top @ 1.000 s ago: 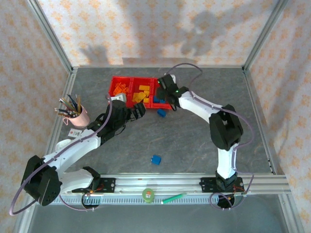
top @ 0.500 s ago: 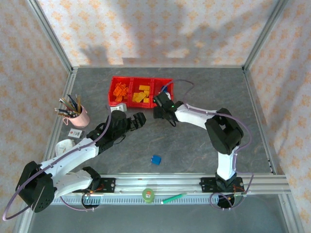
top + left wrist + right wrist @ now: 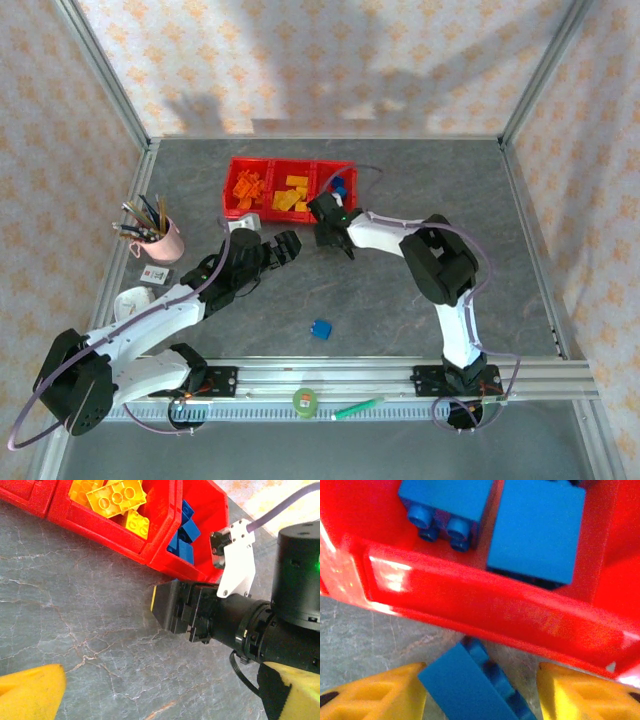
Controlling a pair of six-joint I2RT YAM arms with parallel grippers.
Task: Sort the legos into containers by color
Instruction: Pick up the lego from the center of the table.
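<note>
small blue plastic brick [image 3: 470,685] lies tilted on grey table [image 3: 370,630] between right gripper [image 3: 482,692] jaws, touching one finger, gap to the other, not clamped. red opaque plastic bin row [image 3: 485,610] just ahead of them. left gripper [image 3: 162,692] jaws wide apart, gripping nothing.

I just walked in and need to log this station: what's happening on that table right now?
Two arms are sorting legos by color into red bins; orange, yellow and blue already sit in separate compartments. The right claw is down at the table beside the blue compartment, open around a blue brick. The left claw hovers open nearby, empty. A second blue brick lies loose nearer the front.
</note>
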